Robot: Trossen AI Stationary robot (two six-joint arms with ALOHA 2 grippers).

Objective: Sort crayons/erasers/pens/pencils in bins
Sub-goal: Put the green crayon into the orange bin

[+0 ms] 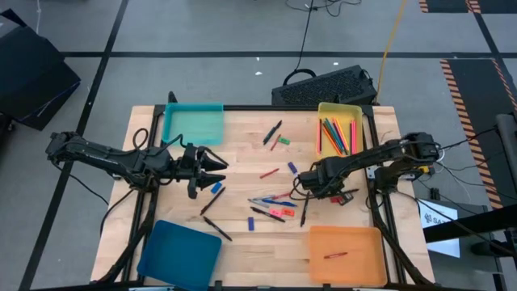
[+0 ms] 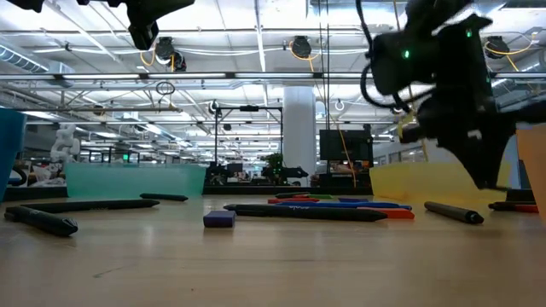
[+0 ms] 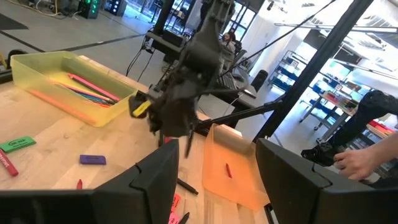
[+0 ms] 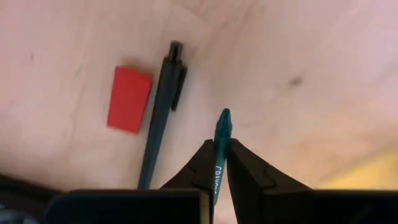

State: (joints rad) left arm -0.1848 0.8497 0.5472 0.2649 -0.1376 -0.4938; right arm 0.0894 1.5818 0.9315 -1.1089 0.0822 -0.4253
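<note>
My right gripper (image 1: pixel 309 184) (image 4: pixel 219 146) hangs over the table's right middle, shut on a thin teal crayon (image 4: pixel 221 134) with white lettering. On the wood below it lie a red eraser (image 4: pixel 129 99) and a black pen (image 4: pixel 161 118). My left gripper (image 1: pixel 220 166) (image 3: pixel 217 180) hovers open at the left middle, holding nothing. More pens, crayons and erasers (image 1: pixel 271 206) lie scattered mid-table. A teal bin (image 1: pixel 192 125), a yellow bin (image 1: pixel 339 109), a dark blue bin (image 1: pixel 179 249) and an orange bin (image 1: pixel 355 238) stand at the four corners. My right gripper pinches the teal crayon between its two fingers, just behind its pointed end (image 4: pixel 219 155). The fingers point down from above and the crayon runs along them, its tip (image 4: pixel 224 117) sticking out past the fingertips. The gripper hides the rest of it.
The yellow bin holds several pencils (image 1: pixel 335 136); the orange bin holds one red crayon (image 1: pixel 335 255). A blue eraser (image 1: pixel 216 187) (image 2: pixel 219 219) lies near my left gripper. A black case (image 1: pixel 323 85) sits beyond the far edge. A person's hand (image 3: pixel 360 162) shows beyond the table.
</note>
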